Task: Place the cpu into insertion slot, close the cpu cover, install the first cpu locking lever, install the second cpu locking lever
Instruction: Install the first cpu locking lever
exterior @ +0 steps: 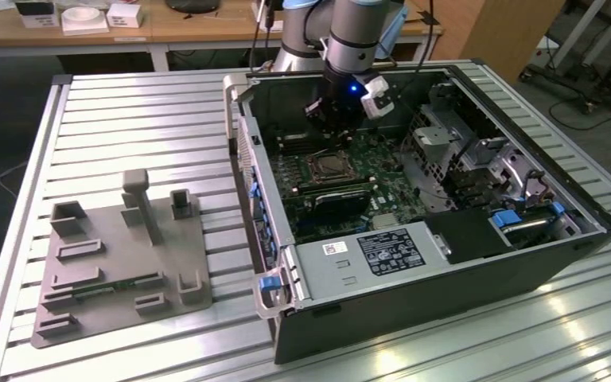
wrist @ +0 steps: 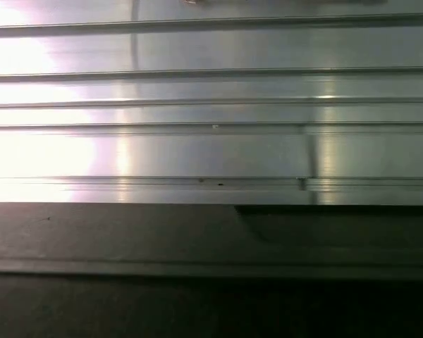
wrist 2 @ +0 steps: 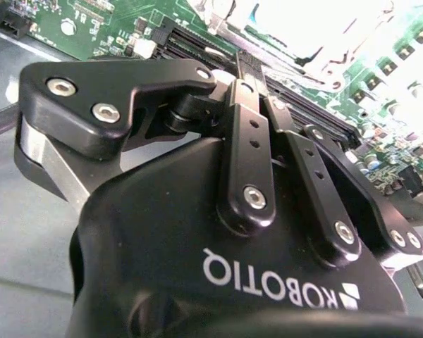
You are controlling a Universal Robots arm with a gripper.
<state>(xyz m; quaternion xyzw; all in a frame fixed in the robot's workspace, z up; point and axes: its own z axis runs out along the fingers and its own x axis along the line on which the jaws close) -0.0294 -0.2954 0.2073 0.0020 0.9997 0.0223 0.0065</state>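
Observation:
My gripper [exterior: 332, 135] hangs inside the open computer case, its fingertips just above the green motherboard [exterior: 385, 187]. It is at the far side of the insertion slot [exterior: 329, 165], a dark square with a silvery surround. A grey square that looks like the cpu lies in the slot. Whether the cpu cover lies flat over it I cannot tell. In the second wrist view the black fingers [wrist 2: 248, 105] run together to a point and hold nothing visible. Beyond them is a glare-washed silvery patch [wrist 2: 303, 32] on the board.
The black case [exterior: 444, 302] lies open on a slatted aluminium table [exterior: 136, 119]. A grey box with a white label [exterior: 385, 253] fills its near end and a drive cage [exterior: 465, 151] its right side. A grey fixture plate [exterior: 125, 263] sits at the exterior view's left.

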